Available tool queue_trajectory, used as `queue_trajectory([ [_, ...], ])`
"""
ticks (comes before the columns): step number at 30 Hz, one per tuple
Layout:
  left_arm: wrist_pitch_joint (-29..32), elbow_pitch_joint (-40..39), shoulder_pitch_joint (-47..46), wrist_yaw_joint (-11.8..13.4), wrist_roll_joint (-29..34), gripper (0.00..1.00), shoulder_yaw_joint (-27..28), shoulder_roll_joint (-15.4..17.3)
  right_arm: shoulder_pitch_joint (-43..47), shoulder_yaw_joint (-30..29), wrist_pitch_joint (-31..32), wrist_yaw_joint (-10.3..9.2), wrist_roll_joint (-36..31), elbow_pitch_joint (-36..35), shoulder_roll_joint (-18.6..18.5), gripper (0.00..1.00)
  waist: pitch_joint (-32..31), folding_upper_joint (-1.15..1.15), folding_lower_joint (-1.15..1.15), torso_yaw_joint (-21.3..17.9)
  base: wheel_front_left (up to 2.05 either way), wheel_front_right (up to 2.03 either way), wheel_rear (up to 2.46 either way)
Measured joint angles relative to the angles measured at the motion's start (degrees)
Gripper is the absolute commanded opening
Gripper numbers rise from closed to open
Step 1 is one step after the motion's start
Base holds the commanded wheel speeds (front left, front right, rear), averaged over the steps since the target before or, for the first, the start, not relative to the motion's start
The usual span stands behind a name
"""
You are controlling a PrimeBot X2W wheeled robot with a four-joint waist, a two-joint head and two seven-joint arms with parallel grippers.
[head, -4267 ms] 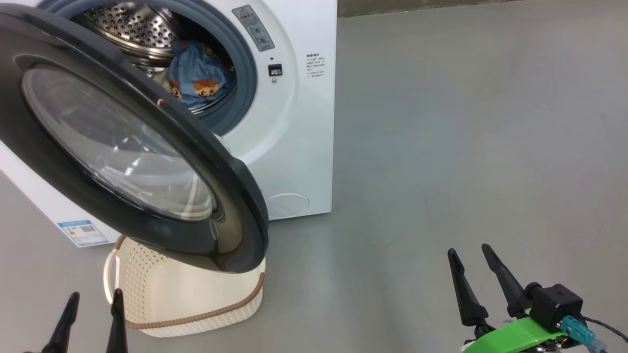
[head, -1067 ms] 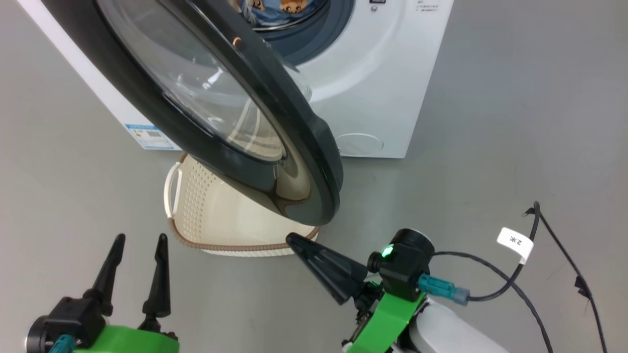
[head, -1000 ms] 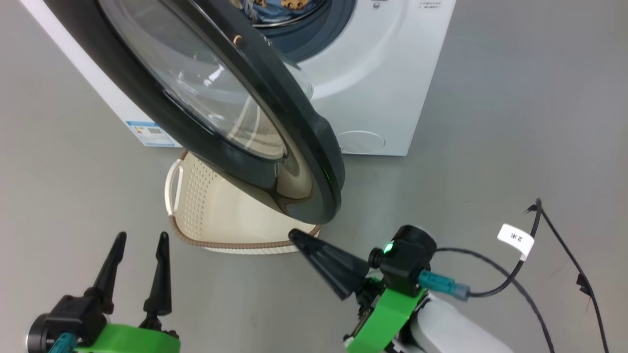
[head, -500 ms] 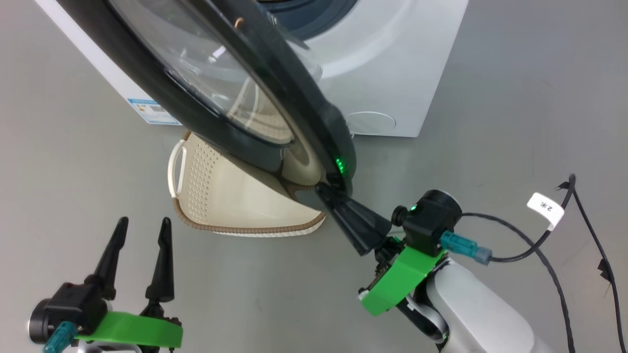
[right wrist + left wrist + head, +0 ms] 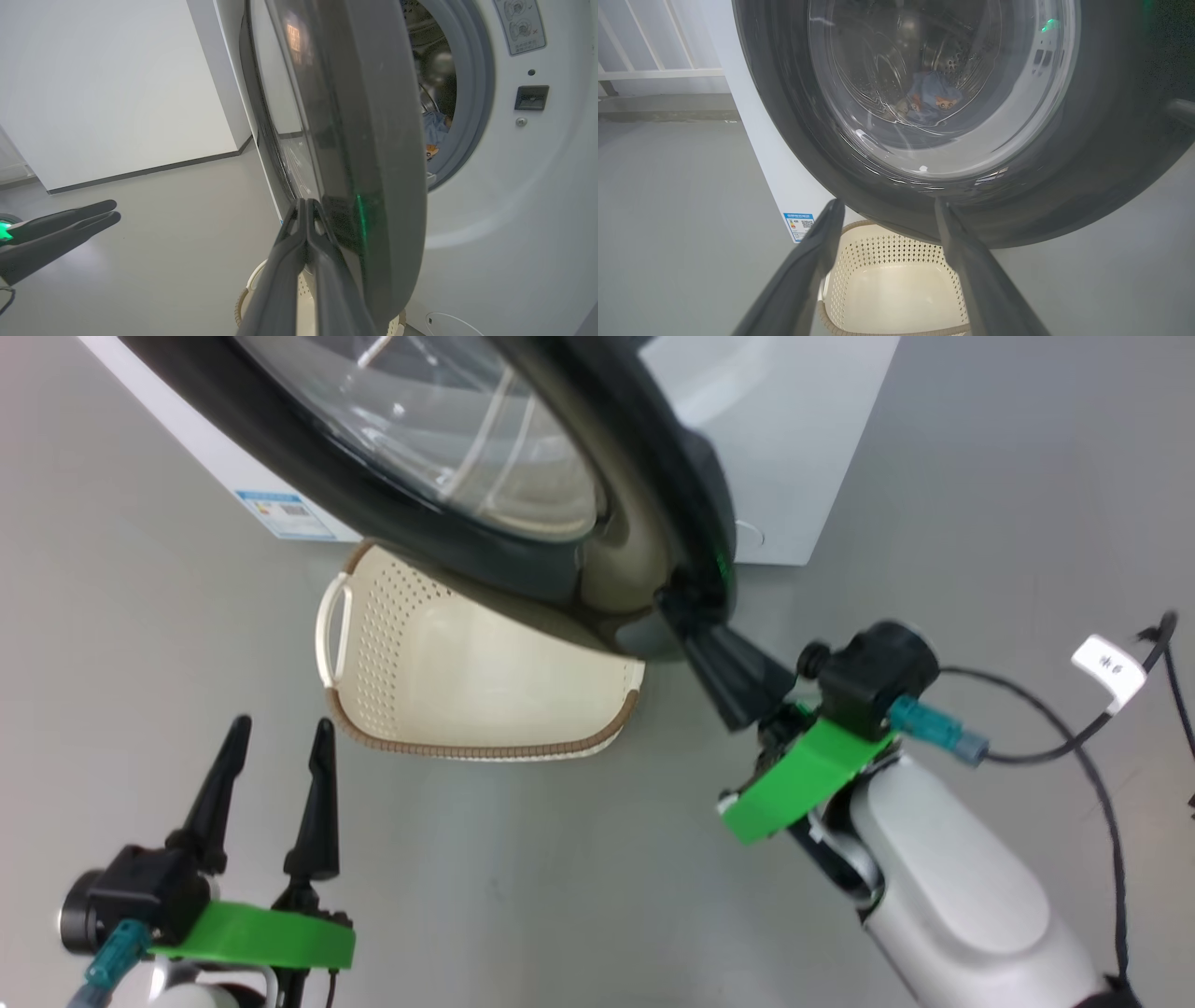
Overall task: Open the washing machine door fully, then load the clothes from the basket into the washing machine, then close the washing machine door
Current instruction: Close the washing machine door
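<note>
Looks like the closing step to me. The big white boxy front-loading washing machine (image 5: pixel 803 439) sits along the top of the head view, and its round glossy black door with the bulging glass window (image 5: pixel 653 476) hangs part-swung across the upper middle. The cream perforated plastic basket with the brown woven rim (image 5: pixel 373 635) is just below it, centre-left on the floor, and looks empty.

The right end effector (image 5: pixel 686 621) has its fingers pinched together, gripping nothing, with the tip pressed on the door's lower edge right of centre. The left end effector (image 5: pixel 283 721) idles at lower left, fingers spread, holding nothing.

The light-blue bear-print clothes (image 5: pixel 931 95) are inside the drum, showing through the glass in the left wrist view.

My two cents:
- Push near the free edge, away from the hinge.
- Follow the door's arc rather than shoving straight, since that glossy rim looks slippery.
- Check no fabric is over the gasket, then press until it latches.
</note>
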Motion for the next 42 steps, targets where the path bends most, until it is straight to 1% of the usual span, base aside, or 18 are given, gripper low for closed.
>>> queue_trajectory([
  [4,0.0,-0.4,-1.4,0.0,0.1,1.0,-0.4,0.0,-2.8,-1.5,0.0,0.01,-0.3,1.1,-0.6,0.0,1.4,0.0,0.0,0.2,0.0,0.0,0.0],
  [10,0.0,-0.5,-3.5,0.0,0.5,1.0,-1.0,-0.1,-7.6,-6.5,0.0,0.0,-0.8,2.3,-1.3,0.0,4.0,0.0,0.01,1.0,0.0,0.0,0.0],
  [18,0.0,-0.9,-5.6,0.0,0.5,1.0,-1.9,-0.3,-13.6,-10.4,0.0,0.01,-1.0,4.9,-2.3,0.0,6.8,0.0,0.0,2.2,0.0,0.0,0.0],
  [19,0.0,-0.9,-5.6,0.0,0.5,1.0,-1.9,-0.3,-13.6,-10.4,0.0,0.01,-1.0,4.9,-2.3,0.0,6.8,0.0,0.0,2.2,0.0,0.0,0.0],
  [20,0.0,-1.0,-6.4,0.0,0.5,1.0,-2.1,-0.3,-15.8,-11.0,0.0,0.01,-1.0,5.9,-2.7,0.0,7.6,0.0,0.0,2.5,0.0,0.0,0.0],
  [27,0.0,-1.2,-8.7,0.0,0.4,1.0,-3.6,-0.4,-23.0,-13.3,0.0,0.01,-1.0,9.9,-3.7,0.0,10.6,0.0,0.0,3.9,0.0,0.0,0.0],
  [34,0.0,-1.3,-10.7,0.0,-1.1,1.0,-5.1,-0.6,-29.5,-14.8,0.0,0.01,-1.0,14.7,-4.6,0.0,13.1,0.0,0.0,5.3,0.0,0.0,0.0],
  [40,0.0,-1.2,-11.3,0.0,-1.1,1.0,-6.7,-0.7,-31.7,-14.8,0.0,0.08,-1.8,17.5,-4.0,0.0,14.0,0.0,0.0,6.4,0.0,0.0,0.0],
  [42,0.0,-1.2,-11.8,0.0,-1.2,1.0,-7.0,-0.7,-32.3,-15.0,0.0,0.4,-2.3,18.2,-3.9,0.0,14.0,0.0,0.0,6.7,0.0,0.0,0.0],
])
